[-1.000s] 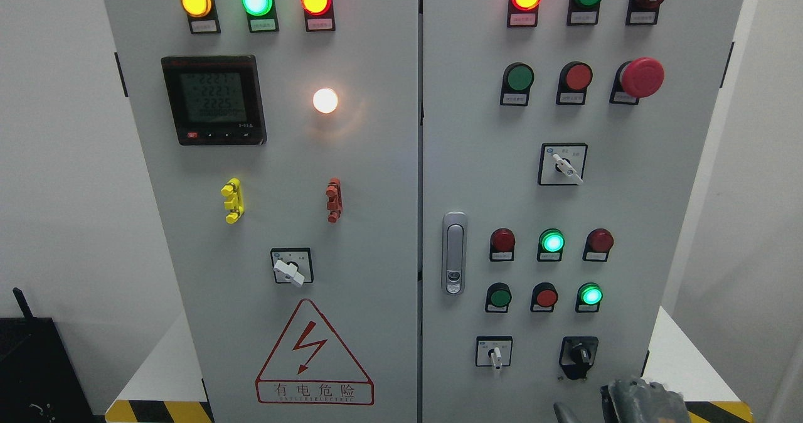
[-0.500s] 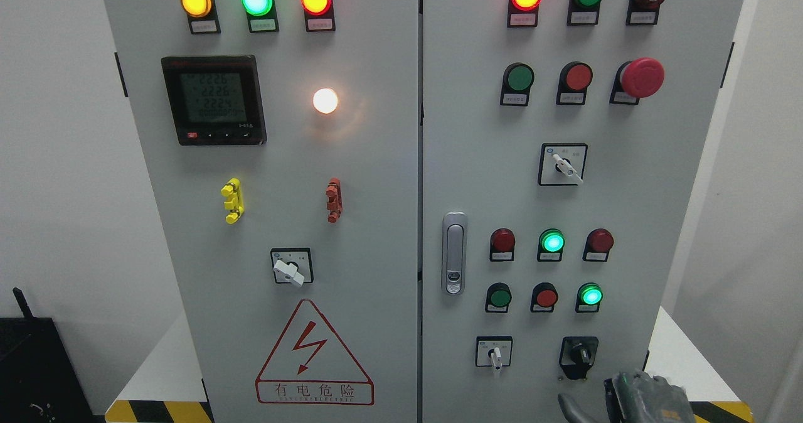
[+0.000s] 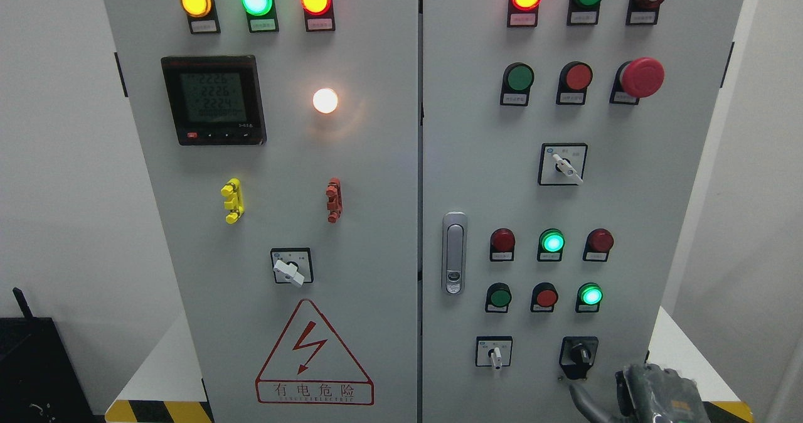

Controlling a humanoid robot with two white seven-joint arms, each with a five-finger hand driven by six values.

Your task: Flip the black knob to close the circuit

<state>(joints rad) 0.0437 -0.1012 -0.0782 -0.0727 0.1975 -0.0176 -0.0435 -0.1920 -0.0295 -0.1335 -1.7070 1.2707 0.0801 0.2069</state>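
The right hand [image 3: 652,395] is at the bottom right, just below the black knob [image 3: 578,354], with 1 finger [image 3: 586,401] reaching up near it. The knob sits low on the grey cabinet [image 3: 376,159].

At the lower right of the frame, the black rotary knob [image 3: 578,355] on the grey steel cabinet door [image 3: 627,209] has bare panel to its right and below it. The right hand [image 3: 633,393], grey-gloved, sits just under that gap, one finger [image 3: 586,401] reaching up near the knob's plate. To the knob's left, a small white selector switch [image 3: 495,355] juts out, well apart. Directly above, a lit green round lamp [image 3: 590,295] and a red round pushbutton [image 3: 546,297] crowd the approach from the top.
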